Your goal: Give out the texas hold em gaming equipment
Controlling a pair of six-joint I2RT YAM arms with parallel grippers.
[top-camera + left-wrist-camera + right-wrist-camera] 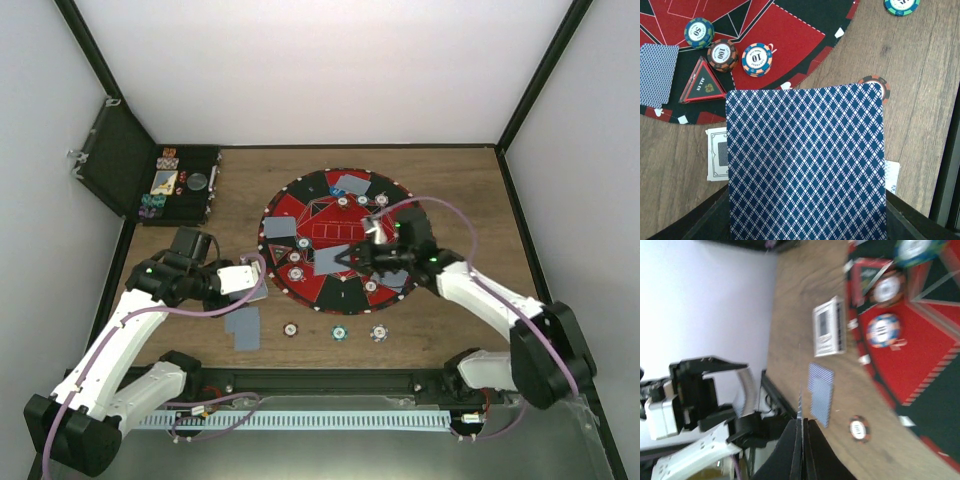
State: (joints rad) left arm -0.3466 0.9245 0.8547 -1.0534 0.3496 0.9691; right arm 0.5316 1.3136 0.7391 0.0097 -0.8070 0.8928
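Observation:
My left gripper [255, 285] hangs over the mat's near-left rim, holding a blue-diamond-backed deck of cards between its spread fingers. My right gripper [352, 258] is over the round red-and-black mat [300, 215], shut on a card [800, 402] seen edge-on as a thin line between its fingers [812, 440]. Three poker chips [722, 55] and a triangular marker [702, 82] sit on the mat near the left gripper. More cards [352, 184] lie around the mat. Two overlapping cards [242, 325] lie on the wood.
A row of three chips [340, 332] lies on the wooden table in front of the mat. A white card box [829, 332] rests by the mat's edge. An open black case [185, 185] with chips stands at the back left. Walls enclose the table.

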